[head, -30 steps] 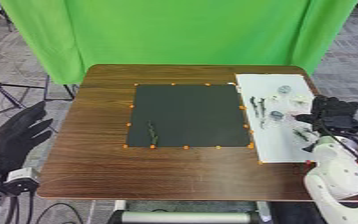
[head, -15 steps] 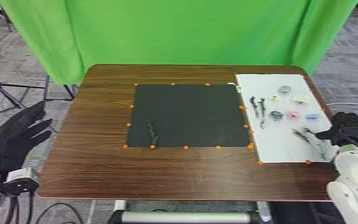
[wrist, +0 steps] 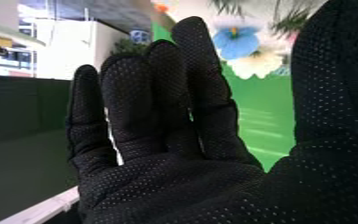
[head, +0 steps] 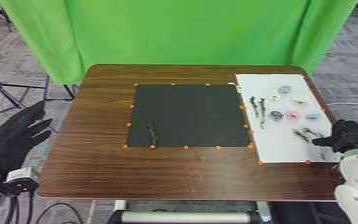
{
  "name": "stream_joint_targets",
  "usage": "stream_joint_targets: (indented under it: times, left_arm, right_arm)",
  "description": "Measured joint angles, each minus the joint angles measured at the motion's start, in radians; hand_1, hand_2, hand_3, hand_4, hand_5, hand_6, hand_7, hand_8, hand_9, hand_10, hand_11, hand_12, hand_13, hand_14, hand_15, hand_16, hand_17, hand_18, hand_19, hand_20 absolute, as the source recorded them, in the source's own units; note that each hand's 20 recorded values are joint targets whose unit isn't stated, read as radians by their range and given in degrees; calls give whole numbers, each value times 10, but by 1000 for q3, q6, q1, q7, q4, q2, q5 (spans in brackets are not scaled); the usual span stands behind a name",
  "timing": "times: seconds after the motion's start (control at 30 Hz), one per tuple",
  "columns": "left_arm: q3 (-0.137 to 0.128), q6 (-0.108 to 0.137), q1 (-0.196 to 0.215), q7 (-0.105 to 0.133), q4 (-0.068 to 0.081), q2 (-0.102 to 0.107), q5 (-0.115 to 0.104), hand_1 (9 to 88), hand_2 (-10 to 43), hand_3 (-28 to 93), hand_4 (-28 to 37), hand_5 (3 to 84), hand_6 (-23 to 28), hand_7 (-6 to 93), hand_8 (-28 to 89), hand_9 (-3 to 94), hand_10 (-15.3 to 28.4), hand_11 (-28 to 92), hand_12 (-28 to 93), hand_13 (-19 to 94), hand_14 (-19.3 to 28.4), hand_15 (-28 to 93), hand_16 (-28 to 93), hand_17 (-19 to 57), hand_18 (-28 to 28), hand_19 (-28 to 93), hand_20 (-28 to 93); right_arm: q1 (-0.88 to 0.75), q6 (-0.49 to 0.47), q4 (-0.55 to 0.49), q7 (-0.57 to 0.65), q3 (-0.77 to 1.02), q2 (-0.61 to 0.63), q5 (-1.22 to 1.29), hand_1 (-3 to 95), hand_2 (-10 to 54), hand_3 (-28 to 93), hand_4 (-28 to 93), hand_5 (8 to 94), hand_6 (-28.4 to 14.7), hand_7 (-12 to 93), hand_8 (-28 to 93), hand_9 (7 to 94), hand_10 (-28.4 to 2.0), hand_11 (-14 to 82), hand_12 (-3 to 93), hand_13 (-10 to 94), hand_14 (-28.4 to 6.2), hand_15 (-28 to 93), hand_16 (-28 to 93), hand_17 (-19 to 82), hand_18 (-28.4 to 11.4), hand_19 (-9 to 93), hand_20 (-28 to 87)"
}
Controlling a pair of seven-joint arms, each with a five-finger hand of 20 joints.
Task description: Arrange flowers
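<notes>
Two sheets on the desk [head: 87, 165], clock read as the head view shows it. Black mat [head: 189, 112] near the middle, orange dots round its border. One green stem [head: 153, 134] lies on it, between the mat's 7 and 8 o'clock, roughly front to back.

White sheet [head: 278, 150] at the mat's 3 o'clock, carrying the other pieces. Two dark stems [head: 254, 107] side by side toward its 9 to 10 o'clock. Grey-blue bloom [head: 285, 90] toward 12; small pale-yellow bloom [head: 275, 98] just beside it; cream flower [head: 299, 100] toward 1. Then a row across the sheet's middle: dark blue-grey bloom [head: 277, 115], pink flower [head: 293, 115], blue flower [head: 312, 116], the last at 3 o'clock. Leafy sprigs [head: 301, 135] toward 5.

Right hand [head: 357, 135] at the sheet's 4 o'clock, partly across its outer edge; contact with the sheet, cannot tell. Wrist view of the right hand [wrist: 171, 182]: fingers nearly straight, thumb held well away, nothing in its grasp; blue and cream flowers visible beyond.

Left hand [head: 17, 137] off the desk at 9 o'clock, fingers extended, thumb apart, empty. Green curtain [head: 193, 32] past the desk at 12.
</notes>
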Motion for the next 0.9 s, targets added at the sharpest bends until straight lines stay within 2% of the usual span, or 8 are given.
stream_joint_targets:
  times: [0.07,0.13,0.3,0.33,0.4,0.57,0.73,0.9]
  left_arm:
    - [0,0,0,0,0,0,0,230,-72,708,-283,224,11,223,-107,176,85,151,189,148,114,219,40,-89,187,393,69]
    - [1,0,0,0,0,0,0,231,-72,708,-283,223,10,223,-107,176,85,151,189,148,115,219,40,-89,187,393,69]
    - [1,0,0,0,1,1,0,230,-71,708,-283,223,10,224,-107,176,85,151,189,148,115,220,40,-89,187,393,69]
    - [1,0,0,0,1,1,0,230,-71,708,-283,223,10,224,-106,176,85,151,189,148,115,220,39,-89,187,393,69]
    - [1,-1,-1,0,1,2,0,230,-71,707,-283,224,10,223,-107,176,85,151,189,148,115,220,39,-89,187,393,69]
    - [2,-1,-3,0,2,4,0,230,-71,709,-283,224,10,224,-107,176,85,152,188,148,115,220,39,-89,187,393,69]
    - [3,-1,-4,0,3,7,0,231,-69,709,-283,224,10,225,-107,176,84,152,188,148,115,219,39,-89,187,393,69]
    - [3,-1,-4,-1,4,9,0,231,-68,709,-283,223,10,227,-108,176,85,152,188,149,114,219,38,-89,187,393,69]
  right_arm:
    - [-4,-8,0,-1,0,-2,4,214,-95,735,-283,520,-20,471,-182,507,-147,602,428,499,-122,796,278,124,-192,625,387]
    - [-8,-19,0,-1,0,-5,6,206,-95,775,-283,521,-20,469,-181,508,-146,601,426,499,-122,795,277,124,-192,624,385]
    - [-10,-37,1,8,-15,-9,6,274,-95,830,-282,561,-5,501,-183,555,-136,604,419,543,-115,790,270,144,-186,630,378]
    - [-10,-37,2,13,-21,-9,5,307,-95,817,-282,574,-6,513,-40,577,-130,615,430,559,-117,800,281,152,-182,636,377]
    - [-10,-36,6,19,-32,-9,2,366,-95,777,-283,587,-5,564,85,610,-122,642,447,577,-117,825,297,162,-179,648,379]
    - [-10,2,18,22,-47,-9,-6,429,-95,780,-283,643,18,623,127,681,-104,648,519,634,-111,857,326,191,-175,670,381]
    - [-12,88,29,15,-56,-9,-5,420,-95,830,-283,656,20,643,173,702,-103,691,519,655,-117,890,348,205,-176,690,390]
    - [-23,119,26,-4,-49,-11,7,404,-95,860,-266,674,16,658,212,725,-104,713,517,677,-115,901,354,227,-175,706,393]
